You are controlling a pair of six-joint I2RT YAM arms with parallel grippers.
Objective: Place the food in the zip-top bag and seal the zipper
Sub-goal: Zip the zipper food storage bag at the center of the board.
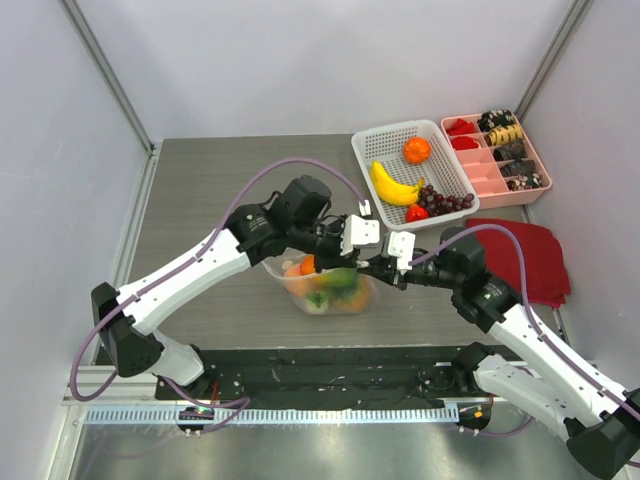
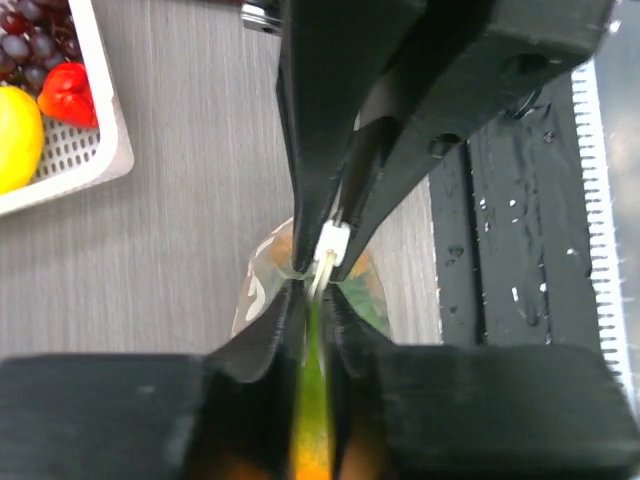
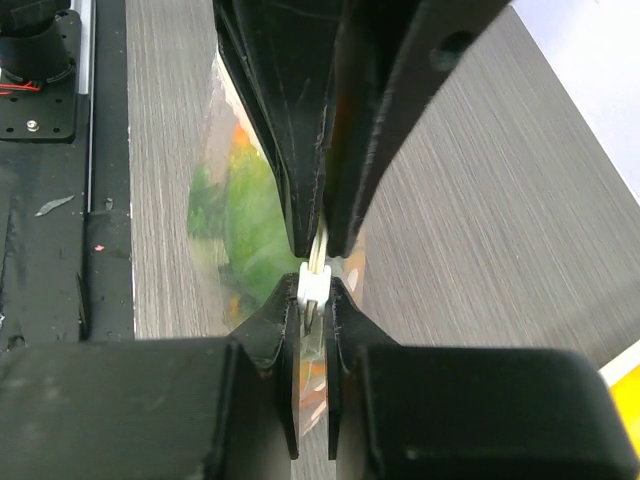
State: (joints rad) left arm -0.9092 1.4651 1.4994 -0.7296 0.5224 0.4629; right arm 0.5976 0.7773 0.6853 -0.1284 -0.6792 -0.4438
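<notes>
Zipper in left pincer and right pincer

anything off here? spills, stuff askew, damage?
Nothing stands out. The left gripper and right gripper both pinch the zip-top bag at its mouth. The food is inside, none spilled on the table. The basket and pink tray look tidy.

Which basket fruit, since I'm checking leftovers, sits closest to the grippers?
The small red piece at the basket's near edge; the banana, grapes and orange fruit lie farther back.
</notes>
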